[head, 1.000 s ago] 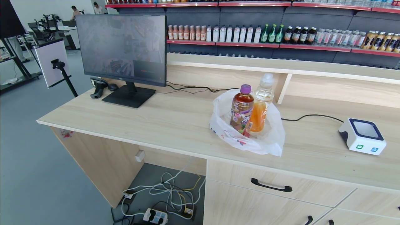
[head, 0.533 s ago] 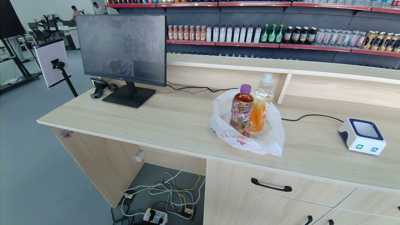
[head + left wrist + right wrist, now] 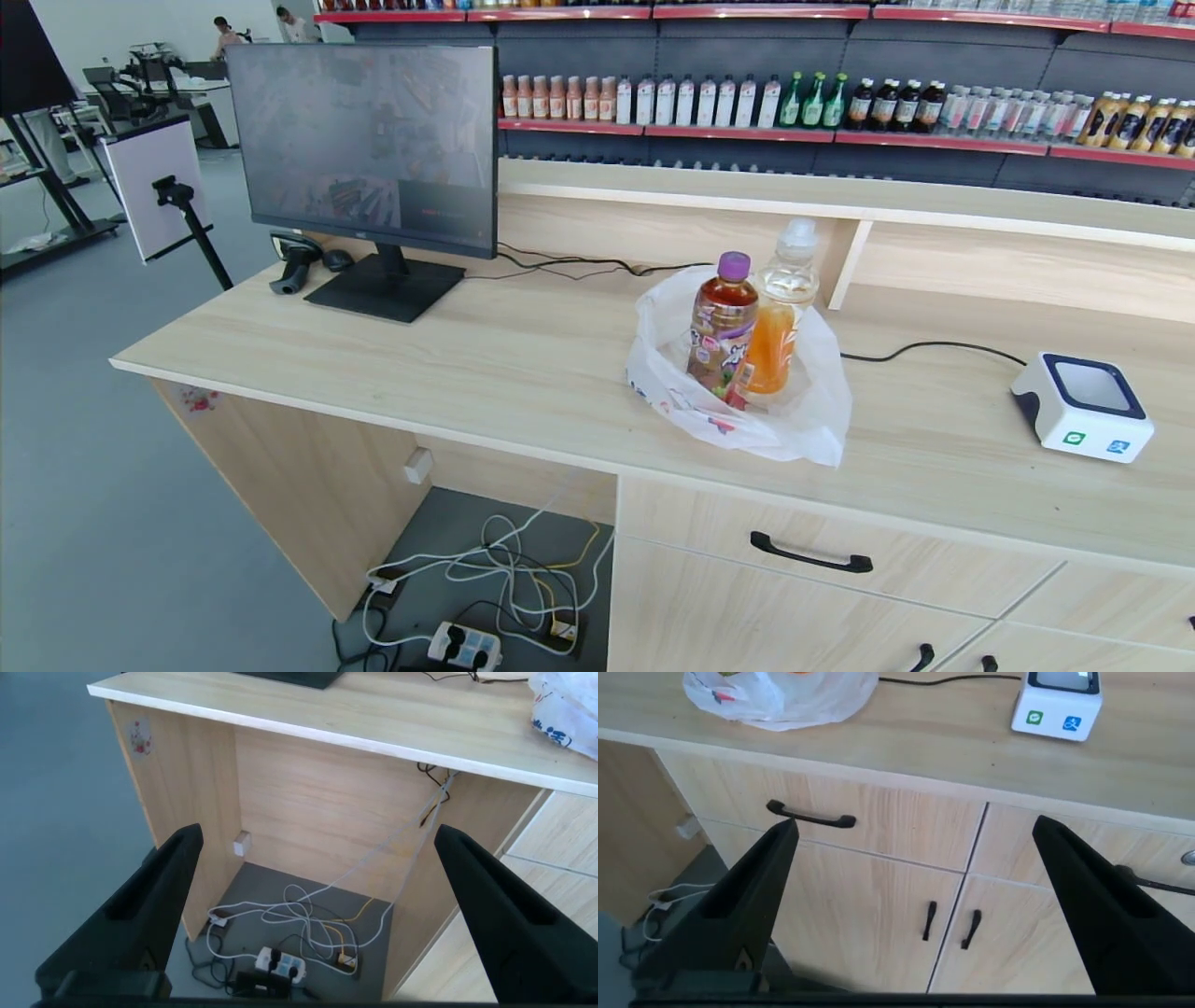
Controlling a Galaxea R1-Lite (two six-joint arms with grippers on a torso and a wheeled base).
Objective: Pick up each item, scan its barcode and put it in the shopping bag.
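**A:** Where is the left claw?

**B:** The left claw hangs off the front left corner of the pale wooden surface. Its black fingers are spread wide above the floor, where a white power strip lies among cables.

**A:** And on the surface itself?

**B:** A black flat monitor stands by the far left corner, with a black handheld scanner just beside its foot. Near the middle, closer to the front edge, sits the thin white plastic shopping bag. Two bottles stand upright inside it, touching each other. One is a brown tea bottle with a purple cap, and to its right is a clear bottle of orange drink.

**A:** The barcode reader?

**B:** The white box-shaped barcode scanner with a dark window sits well apart from the bag, to its right.

**A:** The right claw?

**B:** The right claw is spread wide too. It is out before the front edge, facing a black drawer handle.
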